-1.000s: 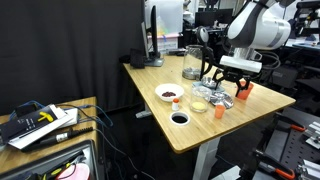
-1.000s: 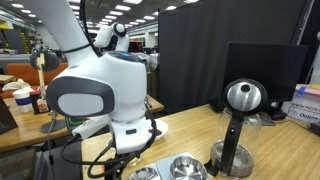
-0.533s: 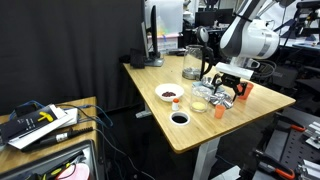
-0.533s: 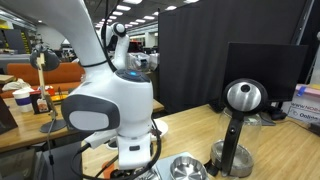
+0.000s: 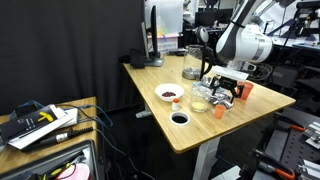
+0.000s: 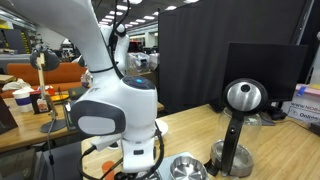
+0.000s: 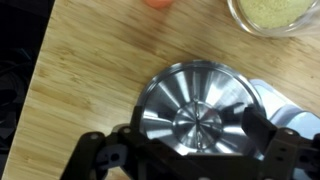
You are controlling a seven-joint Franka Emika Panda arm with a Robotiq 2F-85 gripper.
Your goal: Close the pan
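The gripper hangs right over a shiny round lid with a knob in the middle. Its fingers are spread wide, one on each side of the lid, and they're not pinching it, just hovering. The pan sits on a flat grey-blue base just beside the lid. A glass bowl of yellowish stuff is near, and an orange cup and a white bowl sit further out.
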